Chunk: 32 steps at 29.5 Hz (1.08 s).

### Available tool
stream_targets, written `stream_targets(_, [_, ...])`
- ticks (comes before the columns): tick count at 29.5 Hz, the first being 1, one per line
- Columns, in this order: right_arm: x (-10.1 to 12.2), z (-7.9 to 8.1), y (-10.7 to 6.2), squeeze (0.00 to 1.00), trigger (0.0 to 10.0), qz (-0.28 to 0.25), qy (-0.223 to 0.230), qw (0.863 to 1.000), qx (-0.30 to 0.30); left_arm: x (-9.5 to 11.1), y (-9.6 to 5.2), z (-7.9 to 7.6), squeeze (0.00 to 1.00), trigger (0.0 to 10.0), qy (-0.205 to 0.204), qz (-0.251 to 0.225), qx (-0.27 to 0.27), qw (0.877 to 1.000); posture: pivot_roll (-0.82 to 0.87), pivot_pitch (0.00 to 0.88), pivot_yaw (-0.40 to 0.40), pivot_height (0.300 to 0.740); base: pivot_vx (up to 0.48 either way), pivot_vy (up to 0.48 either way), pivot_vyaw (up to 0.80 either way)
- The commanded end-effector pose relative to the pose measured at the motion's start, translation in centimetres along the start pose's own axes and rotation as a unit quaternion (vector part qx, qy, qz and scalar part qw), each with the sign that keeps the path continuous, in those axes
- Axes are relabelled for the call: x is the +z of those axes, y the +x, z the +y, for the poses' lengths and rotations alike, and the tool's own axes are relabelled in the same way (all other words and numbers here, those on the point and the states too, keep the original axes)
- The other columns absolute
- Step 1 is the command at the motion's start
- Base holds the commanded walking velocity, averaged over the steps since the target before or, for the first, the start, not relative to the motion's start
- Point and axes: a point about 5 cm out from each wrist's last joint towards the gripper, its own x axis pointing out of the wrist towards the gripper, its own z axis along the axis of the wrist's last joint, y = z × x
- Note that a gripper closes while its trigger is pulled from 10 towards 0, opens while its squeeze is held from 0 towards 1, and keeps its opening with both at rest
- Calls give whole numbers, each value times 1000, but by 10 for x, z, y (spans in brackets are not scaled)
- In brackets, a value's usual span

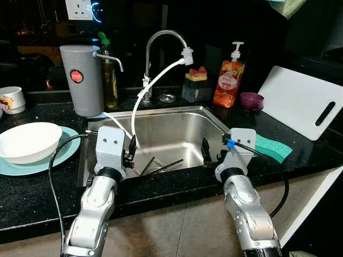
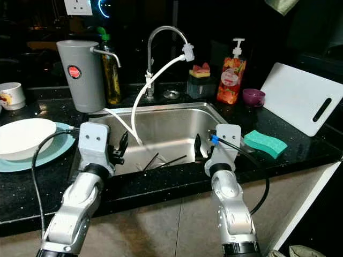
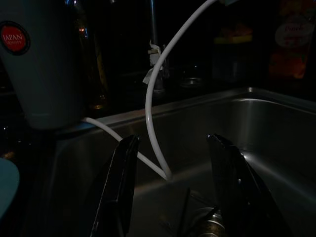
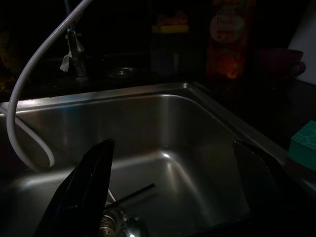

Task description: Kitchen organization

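Note:
A steel sink (image 1: 161, 111) lies in the black counter straight ahead, with dark chopsticks (image 1: 161, 166) on its floor near the drain (image 4: 116, 222). My left gripper (image 3: 173, 139) hovers over the sink's front left part, open and holding nothing. Over the front right part my right gripper (image 4: 173, 144) is open wide, also with nothing in it. A white bowl (image 1: 27, 140) rests on a teal plate (image 1: 64, 150) to the sink's left. To its right, a green sponge (image 1: 273, 147) lies on the counter.
A white hose (image 1: 155, 83) runs from the faucet (image 1: 161, 35) down into the sink. Behind stand a grey pitcher (image 1: 81, 79), an oil bottle (image 1: 110, 80), a mug (image 1: 12, 99), a soap bottle (image 1: 229, 83) and a purple cup (image 1: 251, 100). A white cutting board (image 1: 303, 101) leans at the right.

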Motion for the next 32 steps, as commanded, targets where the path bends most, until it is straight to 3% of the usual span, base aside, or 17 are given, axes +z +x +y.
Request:
stream_targets(1, [0, -1, 2, 0, 10000, -2, -1, 1000, -3, 0, 1, -1, 0, 10000, 4, -1, -1, 1000, 84, 26, -80, 740, 0, 0, 0])
stream_targets(32, [0, -1, 2, 0, 10000, -4, -1, 1000, -4, 0, 2, -2, 0, 10000, 3, -3, 0, 1000, 84, 24, -81, 740, 0, 0, 0])
